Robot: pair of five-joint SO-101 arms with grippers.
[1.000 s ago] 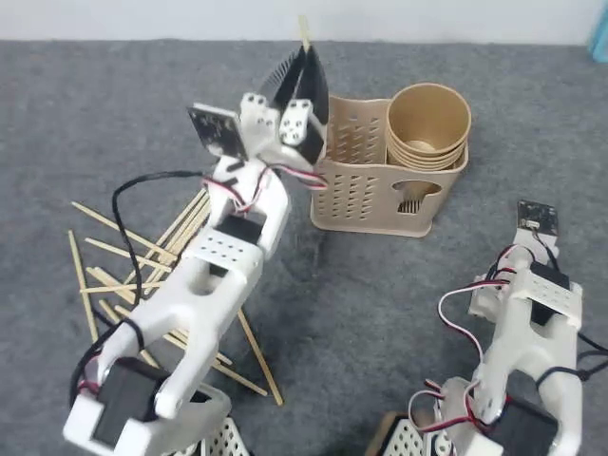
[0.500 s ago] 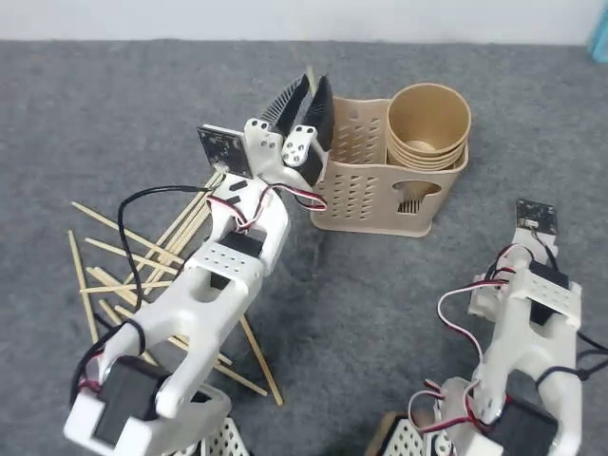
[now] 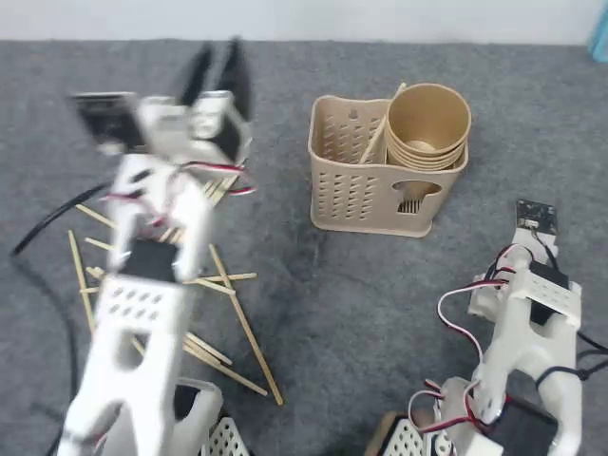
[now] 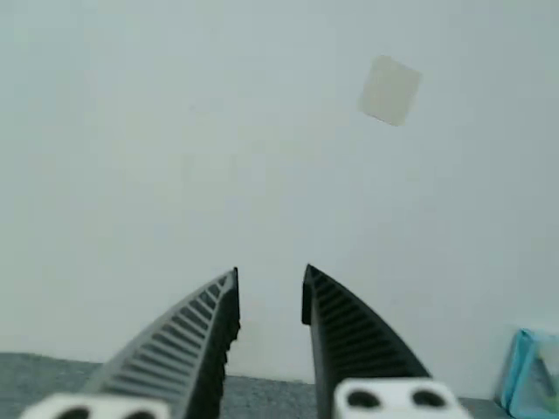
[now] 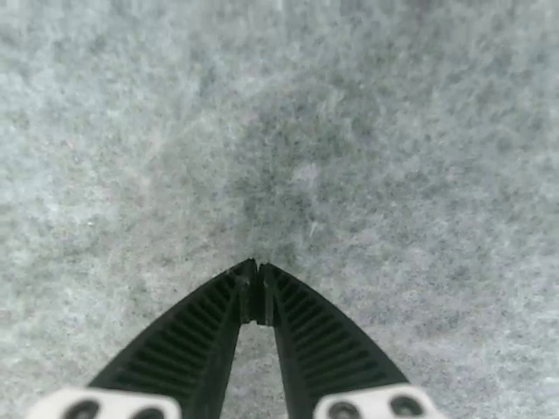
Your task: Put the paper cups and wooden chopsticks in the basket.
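Observation:
The beige perforated basket (image 3: 356,190) stands at the back centre of the grey mat. A stack of paper cups (image 3: 427,123) fills its right compartment, and one wooden chopstick (image 3: 378,133) leans in the left compartment. Several more chopsticks (image 3: 204,275) lie scattered on the mat at the left, under the left arm. My left gripper (image 3: 217,66) is raised left of the basket, open and empty; its dark fingers (image 4: 196,327) point at the white wall. My right gripper (image 5: 258,271) is shut just above bare grey mat, on the arm at the lower right (image 3: 532,285).
A white wall (image 4: 262,131) with a small pale patch (image 4: 390,89) faces the left wrist. A light blue object (image 4: 534,367) stands at the mat's far right corner. Open mat lies between the two arms.
My left gripper let a chopstick go into the basket's left compartment, then swung left and away from the basket, opening. The right arm has kept still.

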